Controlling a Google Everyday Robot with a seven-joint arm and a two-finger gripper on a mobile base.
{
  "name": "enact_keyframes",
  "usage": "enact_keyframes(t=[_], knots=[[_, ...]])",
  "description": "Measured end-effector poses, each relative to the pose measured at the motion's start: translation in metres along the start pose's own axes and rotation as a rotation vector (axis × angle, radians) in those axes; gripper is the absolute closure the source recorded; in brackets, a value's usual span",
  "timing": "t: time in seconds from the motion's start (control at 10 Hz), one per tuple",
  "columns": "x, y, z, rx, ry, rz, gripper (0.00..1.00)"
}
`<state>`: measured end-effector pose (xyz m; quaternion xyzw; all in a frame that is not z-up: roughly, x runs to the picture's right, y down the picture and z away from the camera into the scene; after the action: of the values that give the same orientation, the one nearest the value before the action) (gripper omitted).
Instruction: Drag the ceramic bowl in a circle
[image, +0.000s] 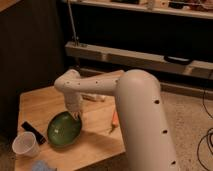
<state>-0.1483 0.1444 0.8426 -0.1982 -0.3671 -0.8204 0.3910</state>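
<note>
Dim room: dark shelving (150, 30) along the far wall, a pale metal rail (125, 56) below it, speckled floor (192, 120) to the right. In front, a light wooden worktop (40, 105).

At its near left corner, a small white cup (25, 144), upright. Just right of that, a flat black object (33, 132) lying aslant, and a scrap of something blue (42, 165) at the near edge.

Next, the ceramic bowl (62, 131): green, glossy, wide, resting on the worktop towards the near edge, close beside the black object. At its far right rim, the hand (76, 116), reaching down from a thick white arm (142, 115). Cannot tell whether open, closed or gripping the rim.

Farther right, a small orange item (114, 119) on the wood, apart from the bowl and close to the arm.
</note>
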Motion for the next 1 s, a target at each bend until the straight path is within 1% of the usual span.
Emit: enact_keyframes(t=[0.1, 0.2, 0.3, 0.4, 0.6, 0.8, 0.9, 1.0], knots=[[-0.002, 0.021, 0.000, -0.005, -0.003, 0.041, 1.00], [-0.013, 0.043, 0.002, -0.010, -0.007, 0.093, 1.00], [-0.026, 0.061, 0.002, -0.017, -0.007, 0.128, 1.00], [-0.041, 0.076, 0.001, -0.021, -0.007, 0.154, 1.00], [-0.082, 0.109, -0.001, -0.042, -0.005, 0.196, 1.00], [-0.124, 0.130, -0.002, -0.043, -0.005, 0.217, 1.00], [-0.145, 0.134, -0.003, -0.039, -0.008, 0.214, 1.00], [-0.157, 0.130, -0.002, -0.031, -0.009, 0.197, 1.00]])
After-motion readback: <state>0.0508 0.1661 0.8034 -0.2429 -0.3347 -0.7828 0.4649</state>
